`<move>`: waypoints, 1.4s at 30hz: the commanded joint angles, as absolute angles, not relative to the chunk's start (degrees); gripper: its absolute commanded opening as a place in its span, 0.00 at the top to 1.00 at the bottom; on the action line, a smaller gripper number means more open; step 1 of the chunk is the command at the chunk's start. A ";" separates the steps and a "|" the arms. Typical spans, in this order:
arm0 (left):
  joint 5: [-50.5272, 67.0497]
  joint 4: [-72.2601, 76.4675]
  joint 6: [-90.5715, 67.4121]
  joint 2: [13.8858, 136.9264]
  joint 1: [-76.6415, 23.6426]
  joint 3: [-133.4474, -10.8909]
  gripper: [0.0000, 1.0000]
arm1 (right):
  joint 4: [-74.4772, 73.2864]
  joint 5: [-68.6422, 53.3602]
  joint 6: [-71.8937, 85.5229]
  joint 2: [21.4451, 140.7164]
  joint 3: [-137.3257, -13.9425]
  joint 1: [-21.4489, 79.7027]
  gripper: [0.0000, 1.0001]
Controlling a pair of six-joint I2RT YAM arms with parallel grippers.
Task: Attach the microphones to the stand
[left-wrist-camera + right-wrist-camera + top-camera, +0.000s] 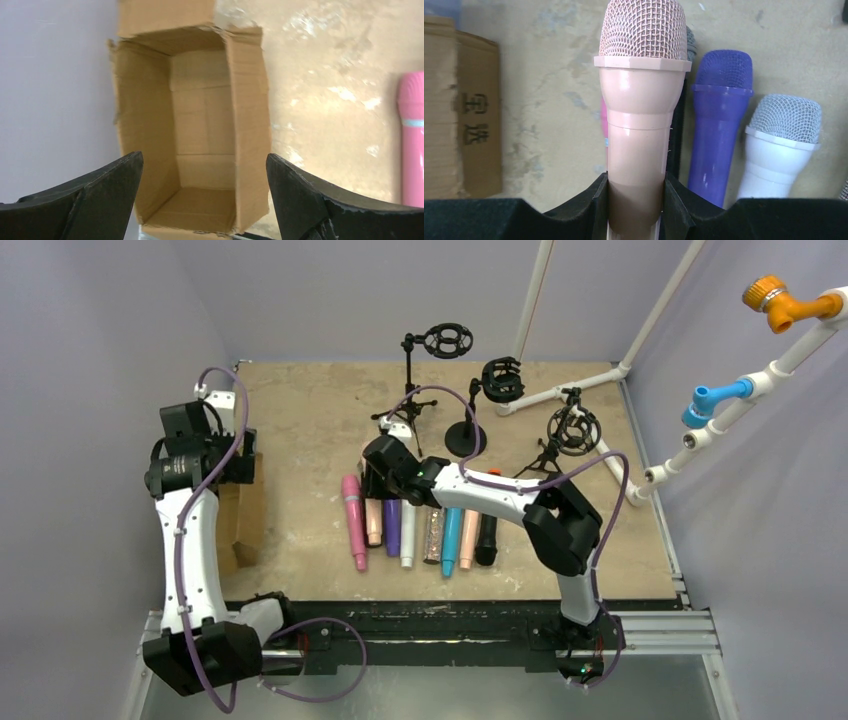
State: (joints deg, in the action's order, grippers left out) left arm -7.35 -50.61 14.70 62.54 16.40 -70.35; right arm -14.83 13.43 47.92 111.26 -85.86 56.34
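Several microphones lie side by side on the table: pink [353, 522], peach [374, 523], purple [392, 528], white [408, 536], glitter [433, 536], teal [452, 541], a second peach [469, 539] and black [487, 539]. My right gripper [379, 478] sits at the heads of the left ones. In the right wrist view it [636, 200] is shut on the body of a peach microphone [640, 120], with purple [719, 120] and white [780, 145] beside it. Three black stands [445, 343] [500, 382] [572, 430] with ring mounts stand behind the row. My left gripper [205, 160] hangs open and holds nothing.
An open cardboard box [200, 125] lies under the left gripper at the table's left edge [243, 525]; the pink microphone [412, 135] is to its right. White pipe framing [560, 392] runs along the back right. Purple cables loop over both arms.
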 commanded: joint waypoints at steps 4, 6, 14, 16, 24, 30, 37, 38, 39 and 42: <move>-0.57 -51.68 14.32 66.32 15.03 -62.83 0.17 | -17.18 17.98 47.55 114.52 -87.82 56.43 1.00; -1.10 -50.91 14.96 67.97 14.98 -61.55 0.23 | -17.44 17.95 47.55 115.23 -87.84 56.41 1.00; -0.27 -49.50 19.02 69.37 15.03 -56.91 0.52 | -18.38 17.28 47.55 116.30 -87.69 56.42 0.78; -0.26 -49.89 19.94 69.31 15.00 -56.27 0.64 | -18.68 16.89 47.55 116.42 -87.69 56.43 0.70; 4.28 -51.33 21.14 69.45 14.94 -56.01 0.80 | -20.54 17.22 47.99 115.43 -87.70 56.43 0.50; 7.87 -53.14 19.17 70.84 14.39 -57.82 0.83 | -22.15 18.78 47.90 113.58 -87.97 56.43 0.41; 8.81 -52.12 19.73 71.87 14.22 -58.65 0.86 | -23.21 20.26 48.18 109.28 -87.64 56.75 0.42; 8.55 -51.92 19.91 72.35 14.17 -59.05 0.87 | -23.07 20.48 48.17 108.60 -87.58 56.94 0.43; 8.37 -51.94 19.95 72.79 14.17 -59.52 0.87 | -23.01 20.94 48.04 108.07 -87.69 57.28 0.43; 8.57 -52.13 19.93 74.29 14.21 -60.89 0.91 | -22.52 22.31 47.04 107.24 -88.72 58.61 0.44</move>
State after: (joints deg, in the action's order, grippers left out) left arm 6.02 -52.49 20.08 72.36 14.59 -57.76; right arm -23.20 18.76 47.77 111.15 -86.08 56.90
